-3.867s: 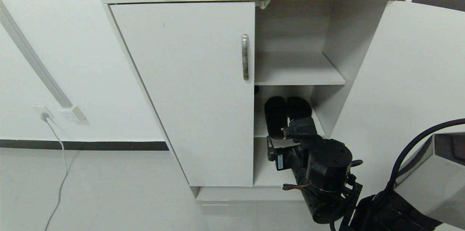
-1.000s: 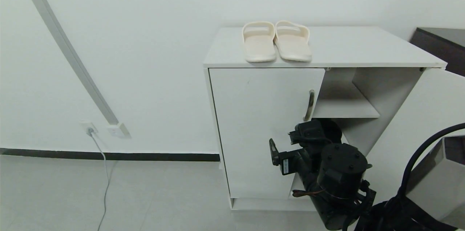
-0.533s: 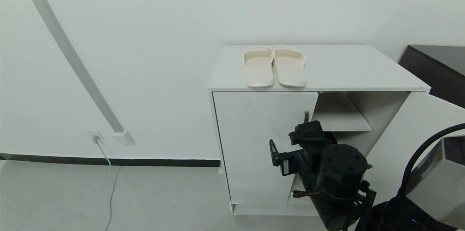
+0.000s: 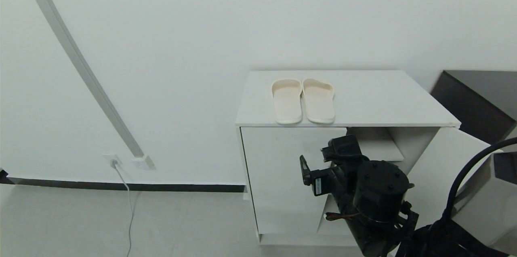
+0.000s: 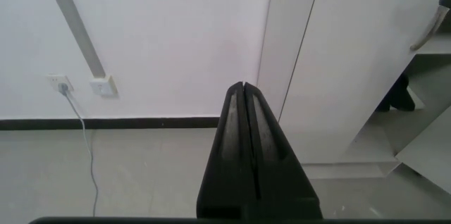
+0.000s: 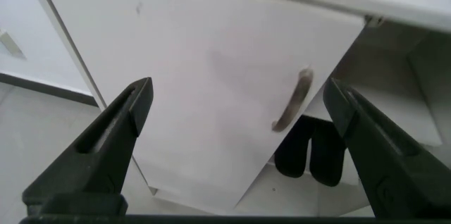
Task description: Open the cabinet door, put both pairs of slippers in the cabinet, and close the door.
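A cream pair of slippers (image 4: 303, 101) lies side by side on top of the white cabinet (image 4: 375, 99). The cabinet's left door (image 4: 282, 176) is closed and its right door (image 4: 440, 172) stands swung open. A black pair of slippers (image 6: 313, 155) stands inside on a shelf, behind the edge of the closed door and below its metal handle (image 6: 292, 101). My right gripper (image 6: 238, 86) is open wide and holds nothing, in front of the closed door, short of the handle. My left gripper (image 5: 243, 89) is shut and holds nothing, low above the floor, off the cabinet's left side.
A wall socket (image 4: 112, 159) with a hanging cable (image 4: 128, 204) sits left of the cabinet, under a slanted wall duct (image 4: 76, 63). Dark furniture (image 4: 476, 99) stands at the right. Grey floor (image 4: 121, 224) lies left of the cabinet.
The head camera has risen and backed off, so the cabinet's top now shows from above. My right gripper, earlier at the black slippers on the shelf, is now outside the cabinet.
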Controlling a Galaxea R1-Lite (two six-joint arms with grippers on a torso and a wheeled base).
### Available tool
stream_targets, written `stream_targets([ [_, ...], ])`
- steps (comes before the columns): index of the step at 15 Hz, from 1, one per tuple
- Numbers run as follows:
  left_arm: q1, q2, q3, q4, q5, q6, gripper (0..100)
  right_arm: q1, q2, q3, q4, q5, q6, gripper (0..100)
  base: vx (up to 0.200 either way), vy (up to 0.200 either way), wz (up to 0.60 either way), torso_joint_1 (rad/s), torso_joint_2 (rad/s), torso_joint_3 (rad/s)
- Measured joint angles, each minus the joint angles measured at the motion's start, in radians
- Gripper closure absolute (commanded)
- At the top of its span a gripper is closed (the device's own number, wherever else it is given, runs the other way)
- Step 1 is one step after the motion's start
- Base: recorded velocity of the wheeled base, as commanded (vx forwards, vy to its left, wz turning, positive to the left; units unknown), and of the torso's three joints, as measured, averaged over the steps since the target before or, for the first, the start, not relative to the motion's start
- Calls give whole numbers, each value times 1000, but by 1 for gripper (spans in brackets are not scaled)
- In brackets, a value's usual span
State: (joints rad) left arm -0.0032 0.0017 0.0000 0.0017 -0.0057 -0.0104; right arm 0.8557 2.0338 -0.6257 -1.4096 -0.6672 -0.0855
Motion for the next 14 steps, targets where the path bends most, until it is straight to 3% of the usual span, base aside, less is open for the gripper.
stream_targets([
  [5,0,0,0,0,0,0,100,0,0,5,0,0,-1,0,0,0,0,233,-519,-292],
  [14,0,0,0,0,0,0,100,0,7,9,-6,2,-1,0,0,0,0,164,-350,-185],
])
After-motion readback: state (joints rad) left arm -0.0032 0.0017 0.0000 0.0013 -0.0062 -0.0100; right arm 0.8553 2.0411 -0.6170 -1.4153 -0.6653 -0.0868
